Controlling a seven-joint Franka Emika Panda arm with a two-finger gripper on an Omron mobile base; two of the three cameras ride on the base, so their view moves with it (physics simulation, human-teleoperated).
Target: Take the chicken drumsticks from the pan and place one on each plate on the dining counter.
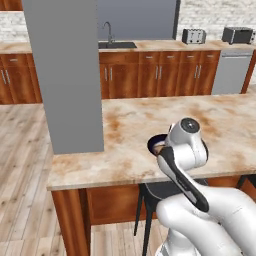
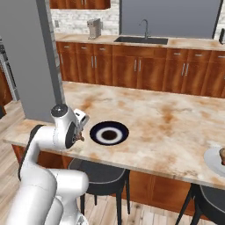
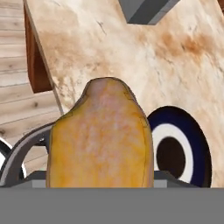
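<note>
My gripper (image 2: pixel 80 132) is shut on a golden-brown chicken drumstick (image 3: pixel 100 135), held just above the near edge of the dining counter (image 2: pixel 167 127). A little of the drumstick (image 2: pixel 81 137) pokes out below the hand. Just to its right lies a plate (image 2: pixel 109 133) with a dark rim and a pale ring, and nothing on it; the hand view has this plate (image 3: pixel 179 151) to the right of the drumstick. My forearm half hides the same plate (image 1: pixel 154 144) in the left base view. A second plate (image 2: pixel 214 160) at the far right edge carries another brown drumstick (image 2: pixel 223 155). The pan is out of view.
A grey square column (image 1: pixel 65 75) stands on the counter's left end, close to my arm. Black stools (image 2: pixel 99 173) sit under the counter's near edge. Wall cabinets with a sink (image 2: pixel 141 39) run along the back.
</note>
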